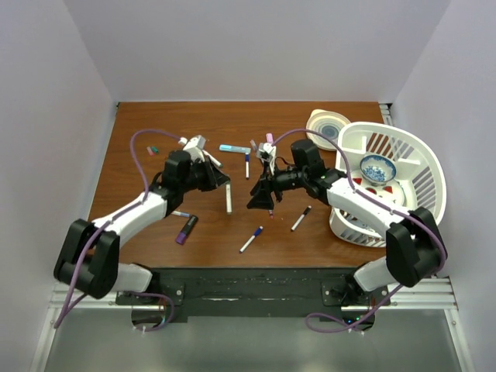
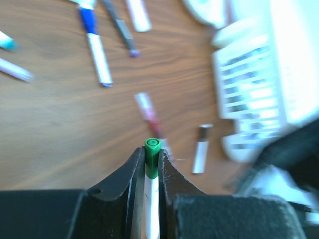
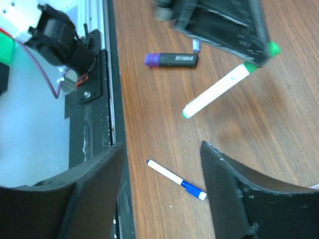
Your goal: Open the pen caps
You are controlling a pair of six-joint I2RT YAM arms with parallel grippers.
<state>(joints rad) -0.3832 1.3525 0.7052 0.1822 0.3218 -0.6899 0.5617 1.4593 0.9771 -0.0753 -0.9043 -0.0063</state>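
Left gripper: clamped on a white pen's green cap. Green cap on, poking just past the fingertips, held above the wooden table left of centre.

Right gripper: jaws apart, nothing between, just right of the left one.

Blue-capped pen lies beneath it. Purple-capped marker near left. White basket at right.

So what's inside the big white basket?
A little blue-and-white bowl sits inside the basket, with something red just below it. The basket's own wall hides the rest, so I can't tell what else is in there.
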